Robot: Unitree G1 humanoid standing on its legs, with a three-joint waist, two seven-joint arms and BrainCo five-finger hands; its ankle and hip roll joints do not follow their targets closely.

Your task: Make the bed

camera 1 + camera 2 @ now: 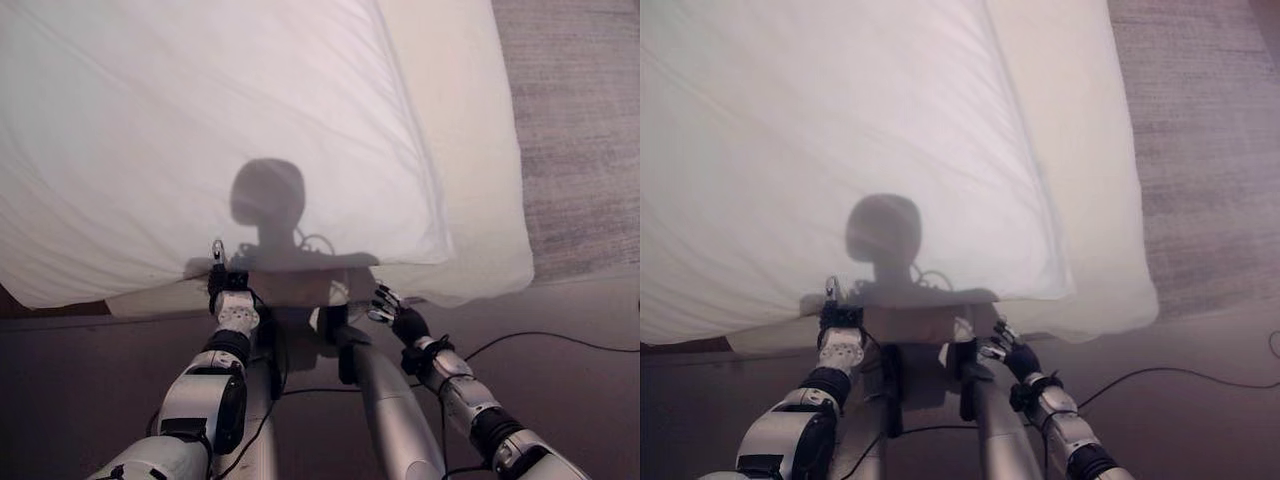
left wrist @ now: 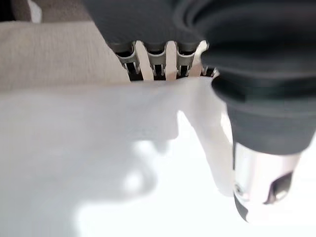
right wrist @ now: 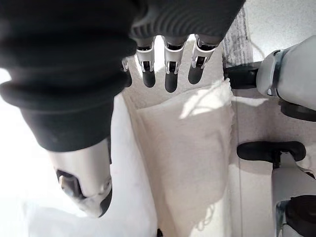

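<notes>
Up close, left robot hand [image 2: 163, 64] open at duvet [image 2: 98, 148].

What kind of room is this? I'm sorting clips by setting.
Most likely a bedroom. A white duvet is spread over a cream mattress, and grey carpet lies beside the bed. The left hand is open at the duvet's near edge, and the right hand hangs open just off it.

My two head cams look steeply down from above at the white fabric-covered bed [image 1: 200, 130], sharing its near edge and the grey carpet floor [image 1: 580, 130]. Each wrist cam sits super close, peering along its own robot hand at that edge.
</notes>
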